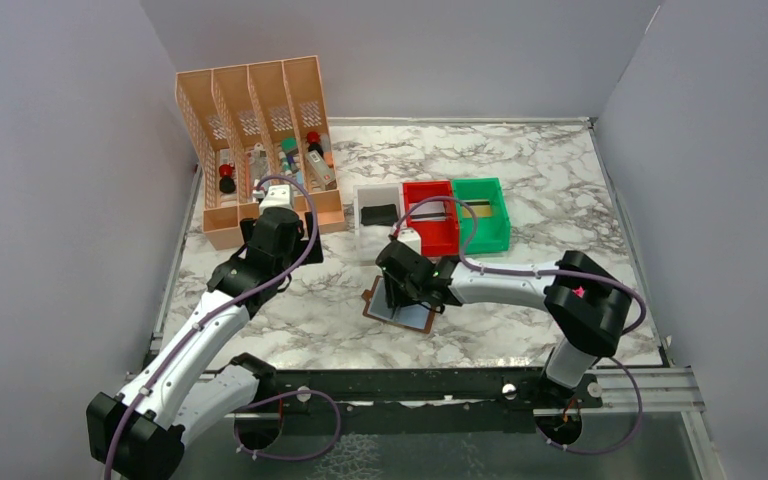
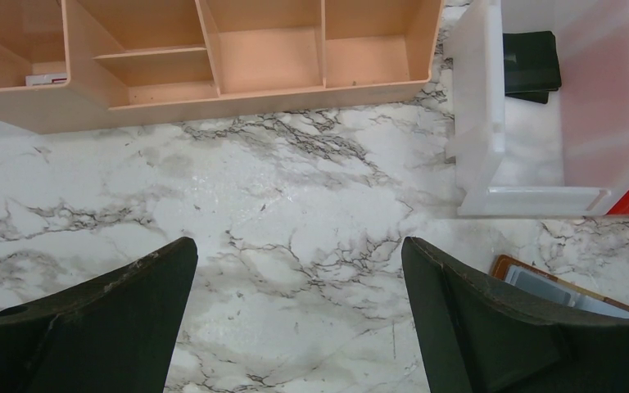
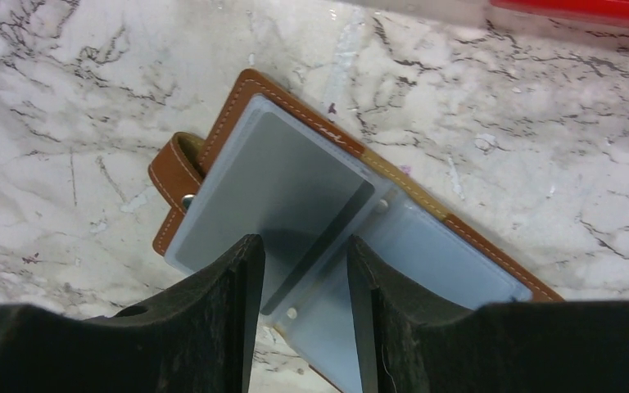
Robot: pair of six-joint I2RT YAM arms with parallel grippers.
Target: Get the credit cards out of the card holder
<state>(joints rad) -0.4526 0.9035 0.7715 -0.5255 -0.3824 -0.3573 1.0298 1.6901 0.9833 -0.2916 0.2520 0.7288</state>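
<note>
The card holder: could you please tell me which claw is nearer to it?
Right. The right claw hangs directly over the open card holder; the left claw is over the marble table, off to the holder's left.

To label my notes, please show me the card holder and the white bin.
card holder (image 3: 319, 192): right wrist view, on its grey-blue sleeve.
white bin (image 2: 532, 200): left wrist view, on its near wall.

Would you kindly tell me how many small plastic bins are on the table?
3, side by side behind the card holder: the white bin on the left, the red bin in the middle, the green bin on the right. None appears hidden.
</note>
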